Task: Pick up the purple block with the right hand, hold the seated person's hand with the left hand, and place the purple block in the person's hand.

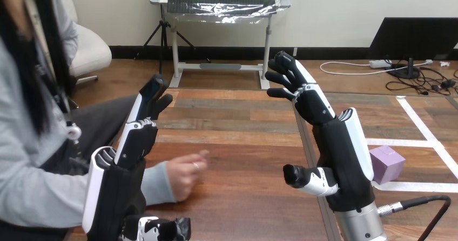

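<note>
Bare wooden surface [243, 165] lay open between the two raised hands, and the purple block [386, 163] sat just to the right of the right hand [316, 107]. That hand stood upright, fingers spread and empty. The left hand [136, 138] held its fingers straight and close together, apart from the person's hand [185, 173], which rested loosely curled on the surface.

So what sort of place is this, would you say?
Probably a robot test or demo bench rather than a home: a wooden table marked with white tape lines, a lone purple block on it, and a person's hand reaching in from the left.
</note>
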Motion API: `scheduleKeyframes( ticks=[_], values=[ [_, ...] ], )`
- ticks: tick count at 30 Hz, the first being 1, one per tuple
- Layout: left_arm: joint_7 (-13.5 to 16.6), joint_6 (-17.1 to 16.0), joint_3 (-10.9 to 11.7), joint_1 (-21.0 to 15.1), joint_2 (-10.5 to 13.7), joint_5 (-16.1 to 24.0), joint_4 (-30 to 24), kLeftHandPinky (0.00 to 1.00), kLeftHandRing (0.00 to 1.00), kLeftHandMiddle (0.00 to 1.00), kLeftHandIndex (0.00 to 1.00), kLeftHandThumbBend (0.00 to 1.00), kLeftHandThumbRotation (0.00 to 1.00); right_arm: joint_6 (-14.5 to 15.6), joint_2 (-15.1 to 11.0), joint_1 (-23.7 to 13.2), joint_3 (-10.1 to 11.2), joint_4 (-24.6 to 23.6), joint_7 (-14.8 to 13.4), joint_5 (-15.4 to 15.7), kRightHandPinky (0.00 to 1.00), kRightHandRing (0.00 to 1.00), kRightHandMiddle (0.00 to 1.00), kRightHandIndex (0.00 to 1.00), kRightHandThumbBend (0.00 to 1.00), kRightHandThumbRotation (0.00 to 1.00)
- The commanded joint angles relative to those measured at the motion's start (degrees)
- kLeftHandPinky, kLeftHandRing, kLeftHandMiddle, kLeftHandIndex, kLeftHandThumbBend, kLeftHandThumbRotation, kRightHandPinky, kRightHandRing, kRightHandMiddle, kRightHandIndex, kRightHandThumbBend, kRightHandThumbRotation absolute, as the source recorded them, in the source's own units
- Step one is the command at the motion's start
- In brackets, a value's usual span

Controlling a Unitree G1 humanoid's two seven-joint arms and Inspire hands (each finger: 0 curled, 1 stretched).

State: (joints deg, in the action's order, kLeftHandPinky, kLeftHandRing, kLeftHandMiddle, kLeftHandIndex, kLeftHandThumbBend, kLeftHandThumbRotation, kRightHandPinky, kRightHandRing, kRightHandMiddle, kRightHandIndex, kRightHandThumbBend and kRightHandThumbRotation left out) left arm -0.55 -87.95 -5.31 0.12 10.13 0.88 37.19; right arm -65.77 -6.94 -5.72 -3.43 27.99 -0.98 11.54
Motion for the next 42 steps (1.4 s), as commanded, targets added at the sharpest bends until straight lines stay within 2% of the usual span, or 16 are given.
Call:
scheduleKeyframes(
  ticks=[1, 8, 12, 20, 29, 42],
  values=[
    [-0.15, -0.54, 1.21, -1.88, -0.83, -0.62, -1.98, 0.90, 0.95, 0.97, 0.95, 1.00, 0.74, -0.76, -0.03, -1.95, 1.01, 0.43, -0.75, -0.17, 0.77, 0.85, 0.90, 0.93, 1.00, 0.89],
    [-0.64, -0.47, 1.31, -1.85, -0.74, -0.64, -1.75, 0.89, 0.95, 0.97, 0.95, 1.00, 0.76, -0.67, 0.03, -1.98, 0.99, 0.51, -0.80, -0.19, 0.76, 0.85, 0.90, 0.92, 1.00, 0.88],
    [-0.99, -0.17, 0.42, -1.79, -0.11, -1.39, -1.81, 0.90, 0.95, 0.98, 0.96, 1.00, 0.77, -0.25, 0.08, -1.85, 0.95, 0.22, -0.76, -0.25, 0.76, 0.85, 0.90, 0.92, 1.00, 0.88],
    [-1.26, -0.58, 0.27, -1.91, -0.08, -1.91, -1.69, 0.92, 0.96, 0.98, 0.96, 1.00, 0.76, 0.27, 0.12, -1.59, 0.88, -0.25, -0.65, -0.42, 0.76, 0.85, 0.90, 0.92, 1.00, 0.87],
    [-1.40, -1.30, 0.98, -2.05, -0.60, -1.98, -1.44, 0.91, 0.96, 0.98, 0.95, 1.00, 0.73, 0.37, 0.19, -1.39, 0.78, -0.62, -0.56, -0.66, 0.76, 0.85, 0.90, 0.93, 1.00, 0.87],
    [-1.63, -0.46, 1.35, -1.21, -0.58, -1.88, -2.77, 0.91, 0.96, 0.97, 0.95, 1.00, 0.74, 0.51, 0.66, -1.10, 0.91, -1.10, -0.99, -0.02, 0.77, 0.84, 0.89, 0.92, 1.00, 0.87]
  ],
)
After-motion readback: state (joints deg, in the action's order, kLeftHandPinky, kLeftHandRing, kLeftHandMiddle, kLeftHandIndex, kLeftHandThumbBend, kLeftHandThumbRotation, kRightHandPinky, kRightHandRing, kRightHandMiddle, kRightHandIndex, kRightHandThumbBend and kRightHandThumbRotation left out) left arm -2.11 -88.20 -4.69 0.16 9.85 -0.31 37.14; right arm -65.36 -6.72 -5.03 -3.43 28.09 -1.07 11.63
